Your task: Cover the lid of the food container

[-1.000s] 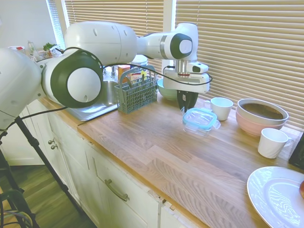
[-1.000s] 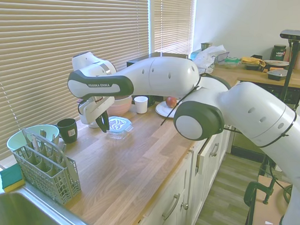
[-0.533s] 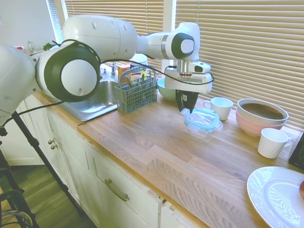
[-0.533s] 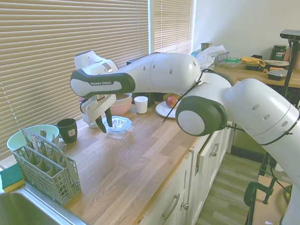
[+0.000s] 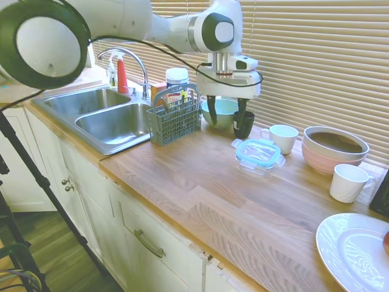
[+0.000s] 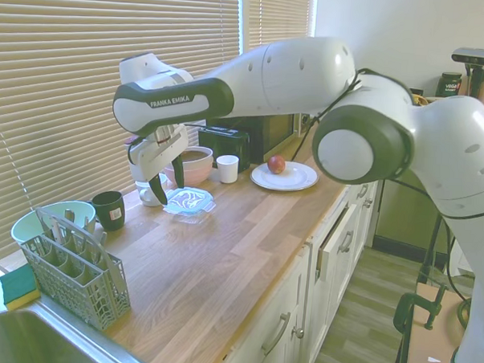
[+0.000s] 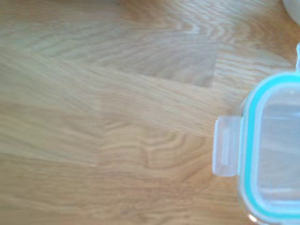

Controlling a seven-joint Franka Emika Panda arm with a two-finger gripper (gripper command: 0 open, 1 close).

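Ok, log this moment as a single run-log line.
tool: open, empty, raised above counter | clear teal-rimmed plastic lid: resting on clear shallow food container | wooden counter: container beside white mug | step: lid placed, tool clear

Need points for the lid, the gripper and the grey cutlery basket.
lid [image 5: 258, 151]: first exterior view, centre of its clear panel.
gripper [image 5: 227, 116]: first exterior view, midway between its open fingertips.
grey cutlery basket [image 5: 175, 123]: first exterior view, on its front wall.

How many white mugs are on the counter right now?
2: one white mug just behind the teal-rimmed clear lid, another white mug in front of the stacked pink bowl. Others may be hidden.
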